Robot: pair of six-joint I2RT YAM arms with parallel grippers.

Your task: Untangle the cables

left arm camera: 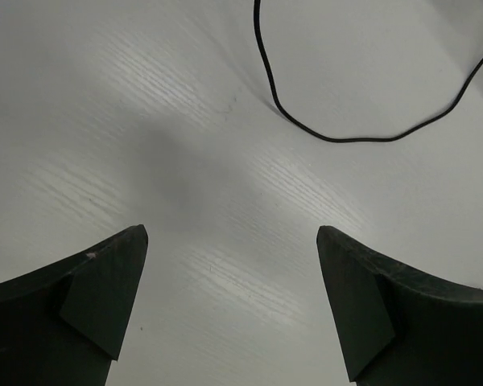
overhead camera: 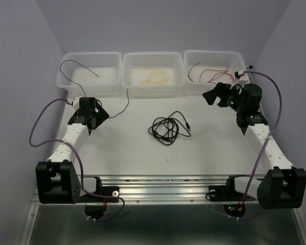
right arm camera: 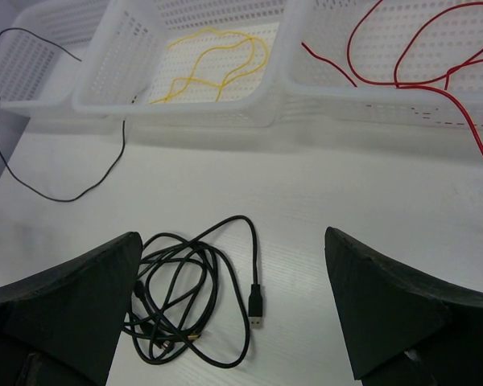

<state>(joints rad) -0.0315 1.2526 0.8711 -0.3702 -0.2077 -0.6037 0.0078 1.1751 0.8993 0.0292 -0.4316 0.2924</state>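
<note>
Black cable tangle (overhead camera: pixel 168 130): light, limp, snag-prone; take the free plug end (right arm camera: pixel 257 304). Left gripper (left arm camera: pixel 232 241), right gripper (right arm camera: pixel 232 241) gape, empty.

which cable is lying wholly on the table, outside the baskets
The coiled black cable mid-table. The yellow cable and red cable lie in baskets; the thin black wire hangs partly out of the left basket.

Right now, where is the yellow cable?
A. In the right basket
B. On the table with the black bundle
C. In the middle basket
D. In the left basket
C: the yellow cable lies looped inside the middle basket, while the right basket holds only red cables.
</note>
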